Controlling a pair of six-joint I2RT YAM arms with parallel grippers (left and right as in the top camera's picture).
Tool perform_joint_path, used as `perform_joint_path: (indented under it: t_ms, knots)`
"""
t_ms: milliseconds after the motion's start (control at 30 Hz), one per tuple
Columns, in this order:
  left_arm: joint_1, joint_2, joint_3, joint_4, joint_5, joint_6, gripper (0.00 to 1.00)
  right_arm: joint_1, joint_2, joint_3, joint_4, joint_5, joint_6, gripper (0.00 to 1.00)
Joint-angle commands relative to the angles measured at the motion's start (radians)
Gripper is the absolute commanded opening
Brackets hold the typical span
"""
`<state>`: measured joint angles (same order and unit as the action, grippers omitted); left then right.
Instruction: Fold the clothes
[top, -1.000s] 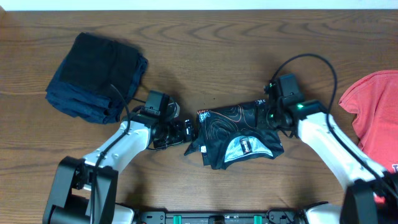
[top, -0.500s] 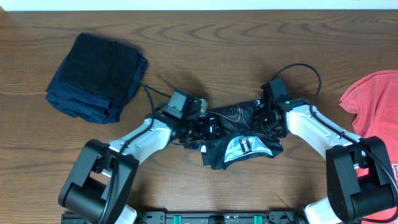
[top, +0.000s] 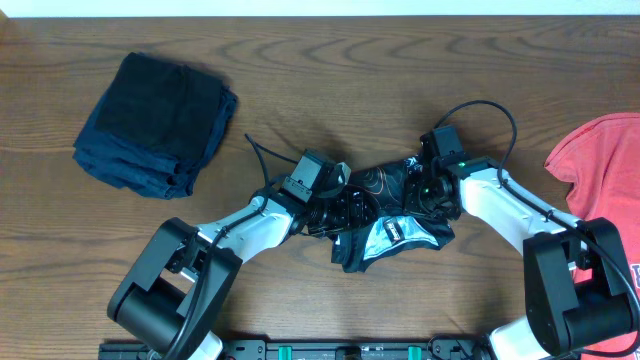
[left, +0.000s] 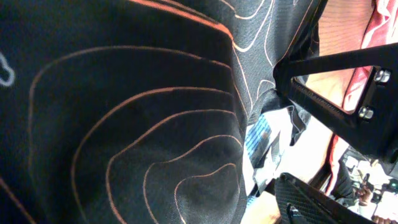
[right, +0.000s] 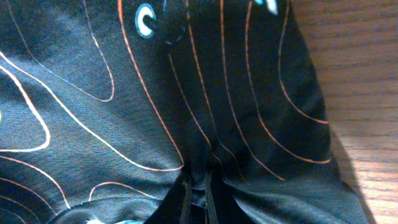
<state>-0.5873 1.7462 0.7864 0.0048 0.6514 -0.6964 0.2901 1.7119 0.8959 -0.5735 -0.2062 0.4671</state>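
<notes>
- Black orange-lined sports jersey (top: 385, 186) is bunched; right claw (right: 196, 186) clamped on its fabric, left claw (top: 347, 208) apart.
- Risk: left claw may pinch stacked layers, so the fold skews.

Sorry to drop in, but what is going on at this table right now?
A crumpled black jersey is being folded in the middle. The right gripper is shut on its right edge; the left gripper is open at its left side. A red T-shirt lies at the far right, and a folded dark stack sits at upper left.
</notes>
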Motion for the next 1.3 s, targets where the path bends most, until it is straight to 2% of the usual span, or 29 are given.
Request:
perform_joint_path:
  t_ms: [0,67,167,300,400,500,700,833,933,1000,1067,1267]
  knots:
    - [-0.002,0.048,-0.041,-0.016,-0.072,-0.016,0.80,0.006,0.040,-0.011,0.002,-0.004,0.015,0.08]
    - [-0.002,0.048,-0.041,-0.014,-0.089,-0.016,0.79,0.005,0.040,-0.011,0.002,-0.004,0.015,0.08]
    - [-0.002,0.048,-0.041,0.002,-0.130,-0.015,0.67,0.006,0.040,-0.011,0.002,-0.004,0.015,0.08]
    - [-0.003,0.048,-0.041,0.066,-0.177,0.022,0.38,0.006,0.040,-0.011,0.003,-0.004,0.015,0.08]
    - [-0.003,0.048,-0.041,0.092,-0.174,0.030,0.25,0.006,0.040,-0.011,0.000,-0.004,0.015,0.08]
    - [-0.003,0.048,-0.041,0.091,-0.156,0.055,0.08,0.005,0.040,-0.011,-0.010,-0.004,0.015,0.07]
    - [-0.002,0.043,-0.036,0.090,-0.064,0.162,0.06,0.005,0.009,-0.011,-0.039,-0.005,0.014,0.06]
    - [0.020,-0.002,-0.025,0.086,0.026,0.226,0.06,0.005,-0.085,-0.010,-0.085,-0.004,-0.012,0.06]
    - [0.053,-0.058,-0.005,0.087,0.103,0.241,0.06,0.005,-0.191,-0.010,-0.116,0.000,-0.020,0.08]
    - [0.081,-0.107,0.009,0.087,0.122,0.240,0.06,0.005,-0.269,-0.010,-0.129,0.000,-0.020,0.09]
    - [0.116,-0.158,0.019,0.087,0.127,0.241,0.06,0.005,-0.343,-0.010,-0.140,0.000,-0.019,0.14]
    - [0.243,-0.261,0.070,0.088,0.169,0.251,0.06,0.005,-0.515,-0.010,-0.170,0.000,-0.019,0.18]
